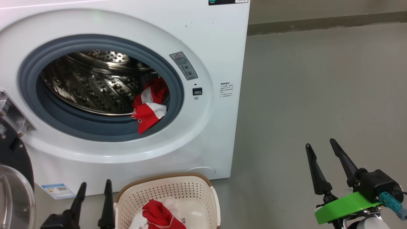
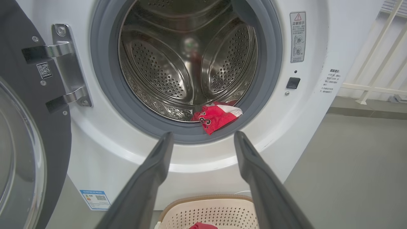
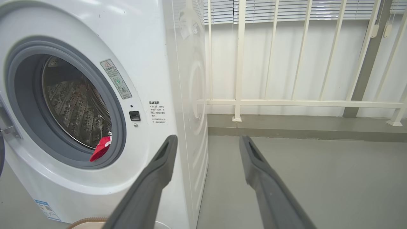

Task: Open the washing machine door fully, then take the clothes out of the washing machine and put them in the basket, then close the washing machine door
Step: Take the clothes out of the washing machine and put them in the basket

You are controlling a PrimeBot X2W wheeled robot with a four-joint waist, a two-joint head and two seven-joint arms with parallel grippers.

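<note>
The white washing machine stands with its door swung wide to the left, black rim and glass bowl showing. A red and white garment hangs over the grey rubber ring at the drum's lower right. The cream basket sits on the floor in front of the machine with red and white clothes in it. My left gripper is open and empty beside the basket's left rim. My right gripper is open and empty over the floor to the right.
Grey floor spreads to the right of the machine. A white railing with blinds behind it runs along the far wall. The door's metal hinge sits at the opening's left. A blue label is stuck low on the machine's front.
</note>
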